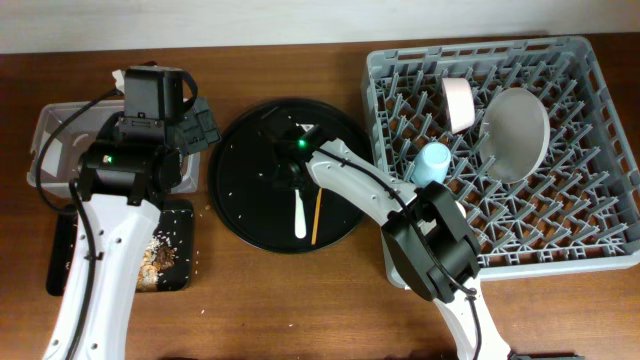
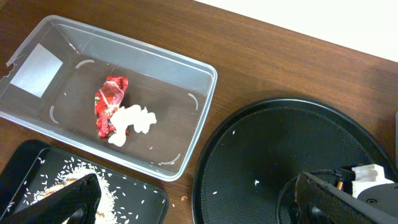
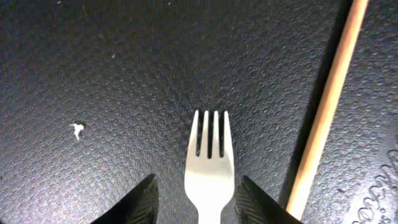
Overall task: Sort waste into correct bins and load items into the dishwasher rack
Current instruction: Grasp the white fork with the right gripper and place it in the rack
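I see a large round black tray (image 1: 245, 175) lying flat on the brown wooden table (image 1: 290, 305). Up close, its surface looks finely pebbled to me.

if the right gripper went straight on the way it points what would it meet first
Most likely the white fork: the right gripper points down at the round black tray with its jaws open astride the fork's neck. The fingertips may reach the tray beside it; depth is unclear.
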Controlling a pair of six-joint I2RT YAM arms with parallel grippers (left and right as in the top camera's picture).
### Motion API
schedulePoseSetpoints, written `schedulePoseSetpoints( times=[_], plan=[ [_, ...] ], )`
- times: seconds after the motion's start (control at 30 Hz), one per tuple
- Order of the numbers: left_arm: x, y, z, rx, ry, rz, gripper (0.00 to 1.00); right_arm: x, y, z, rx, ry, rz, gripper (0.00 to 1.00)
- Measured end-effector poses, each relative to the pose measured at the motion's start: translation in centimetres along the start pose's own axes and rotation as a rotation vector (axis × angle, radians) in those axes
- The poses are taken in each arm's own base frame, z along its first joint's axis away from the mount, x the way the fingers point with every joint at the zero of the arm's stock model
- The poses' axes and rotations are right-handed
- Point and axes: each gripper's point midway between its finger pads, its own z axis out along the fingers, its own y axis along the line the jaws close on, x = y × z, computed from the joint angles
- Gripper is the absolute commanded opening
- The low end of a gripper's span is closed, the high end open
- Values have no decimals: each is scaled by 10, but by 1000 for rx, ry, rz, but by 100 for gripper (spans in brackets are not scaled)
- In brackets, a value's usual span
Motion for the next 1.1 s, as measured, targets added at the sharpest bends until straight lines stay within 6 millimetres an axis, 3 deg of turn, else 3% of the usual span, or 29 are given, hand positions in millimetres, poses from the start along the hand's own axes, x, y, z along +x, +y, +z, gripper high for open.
schedulePoseSetpoints(
  times=[0.47, 0.63, 0.7, 0.8, 0.83, 1.1],
  plan=[
    [0, 0, 0, 0, 0, 0, 99, -6, 4, 1, -10, -32, 1, 42],
    [0, 0, 0, 0, 0, 0, 99, 4, -3, 14, -1, -20, -1, 42],
    [0, 0, 0, 0, 0, 0, 99, 4, -3, 14, -1, -20, -1, 30],
    [0, 0, 0, 0, 0, 0, 99, 6, -3, 16, -1, -15, 1, 27],
    [0, 0, 0, 0, 0, 0, 99, 7, -3, 17, -4, -13, 0, 22],
    [0, 0, 0, 0, 0, 0, 99, 22, -5, 13, -11, 68, 1, 22]
  ],
)
